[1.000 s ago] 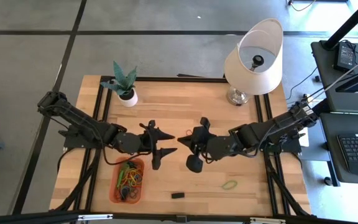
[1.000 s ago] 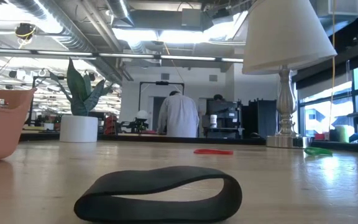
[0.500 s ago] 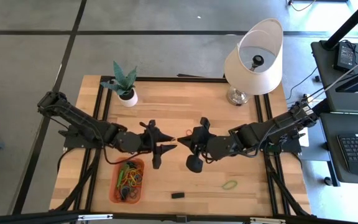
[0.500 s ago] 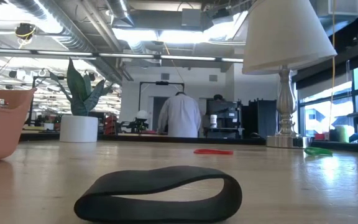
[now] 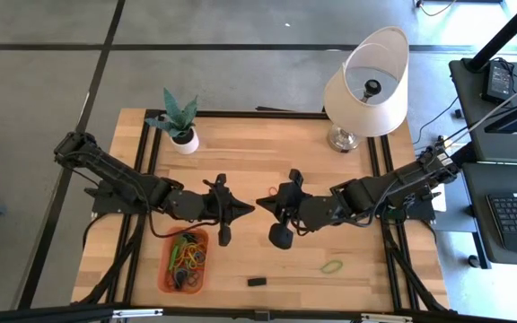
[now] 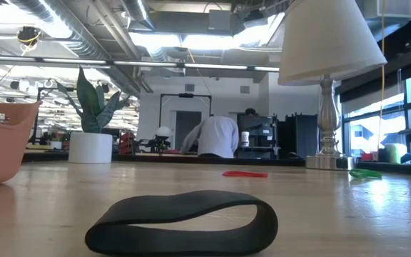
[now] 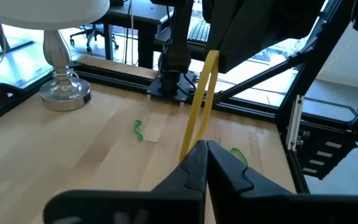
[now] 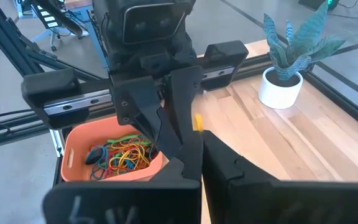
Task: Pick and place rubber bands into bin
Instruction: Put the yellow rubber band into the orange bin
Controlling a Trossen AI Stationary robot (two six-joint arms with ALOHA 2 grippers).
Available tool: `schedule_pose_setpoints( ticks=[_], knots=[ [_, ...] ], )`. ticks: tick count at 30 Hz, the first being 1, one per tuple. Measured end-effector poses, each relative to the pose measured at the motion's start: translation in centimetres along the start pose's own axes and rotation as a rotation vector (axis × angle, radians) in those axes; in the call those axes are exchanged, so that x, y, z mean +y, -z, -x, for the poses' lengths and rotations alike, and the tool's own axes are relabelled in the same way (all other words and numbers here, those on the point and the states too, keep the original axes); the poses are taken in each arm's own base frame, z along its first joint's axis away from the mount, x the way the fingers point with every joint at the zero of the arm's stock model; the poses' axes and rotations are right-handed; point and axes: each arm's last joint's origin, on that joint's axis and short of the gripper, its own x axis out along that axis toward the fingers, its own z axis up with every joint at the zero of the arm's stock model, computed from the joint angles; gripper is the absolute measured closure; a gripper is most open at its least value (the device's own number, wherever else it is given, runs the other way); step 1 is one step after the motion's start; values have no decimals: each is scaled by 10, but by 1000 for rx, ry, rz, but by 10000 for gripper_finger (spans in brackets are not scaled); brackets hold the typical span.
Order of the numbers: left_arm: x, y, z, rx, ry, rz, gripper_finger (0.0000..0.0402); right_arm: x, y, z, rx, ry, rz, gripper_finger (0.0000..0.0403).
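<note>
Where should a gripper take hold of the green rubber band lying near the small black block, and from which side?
Pinch one long side of the green rubber band, coming straight down from above. It lies flat as an open oval, so one finger can drop inside the loop, the other outside, closing across the thin strand. A sideways approach would probably just push it.
</note>
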Motion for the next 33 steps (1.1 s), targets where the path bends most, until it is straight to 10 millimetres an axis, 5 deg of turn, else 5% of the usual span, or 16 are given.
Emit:
schedule_pose_setpoints(
  ticks=[12,21,33],
  knots=[
    [0,0,0,6,16,-14,400,0,0,0,0,0,0,401],
    [-5,8,4,57,35,-355,399,1,0,1,1,-2,15,401],
    [-3,11,4,79,-14,-396,398,3,1,2,2,-8,37,401]
  ],
)
